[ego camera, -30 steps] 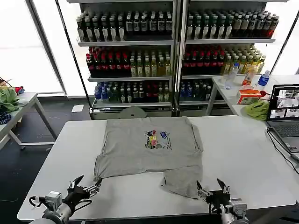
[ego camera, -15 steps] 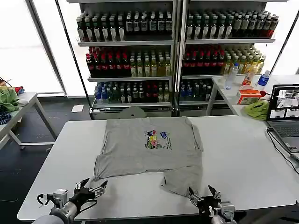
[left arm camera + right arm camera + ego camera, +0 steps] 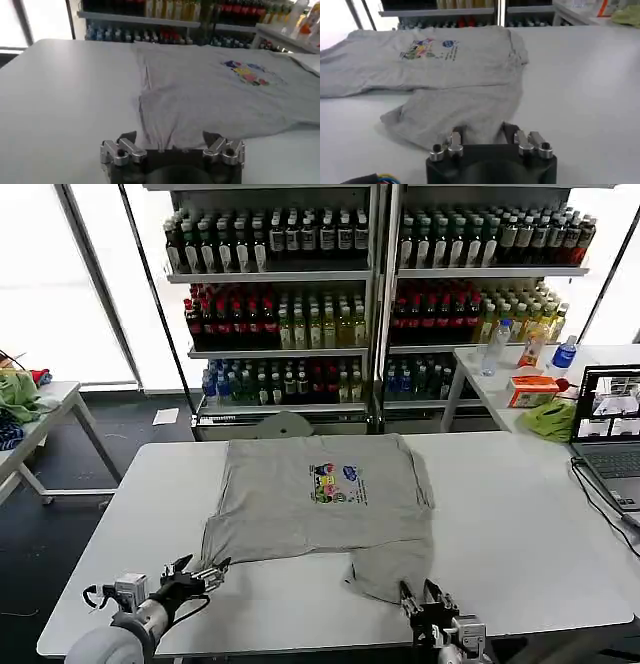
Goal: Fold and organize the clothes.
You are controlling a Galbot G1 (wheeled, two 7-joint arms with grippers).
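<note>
One of the clothes, a light grey short-sleeved shirt (image 3: 320, 499) with a small multicolour chest print (image 3: 338, 482), lies spread on the white table (image 3: 500, 524); its lower right part is folded and hangs toward the front edge. My left gripper (image 3: 203, 574) is low at the shirt's front left corner, open, with the cloth edge (image 3: 167, 135) between its fingers (image 3: 128, 138). My right gripper (image 3: 419, 595) sits at the front right flap, open, its fingers (image 3: 457, 133) either side of the grey hem (image 3: 480, 122).
A laptop (image 3: 612, 429) with its cable lies at the table's right edge. A lime-green cloth (image 3: 550, 419), an orange box and bottles stand on the side table behind it. Shelves of bottles (image 3: 330, 294) fill the back. A small table (image 3: 40, 409) stands at the left.
Both grippers have moved in toward the shirt's front edge: the left one rightward to the corner, the right one leftward onto the flap, with its fingers closer together.
</note>
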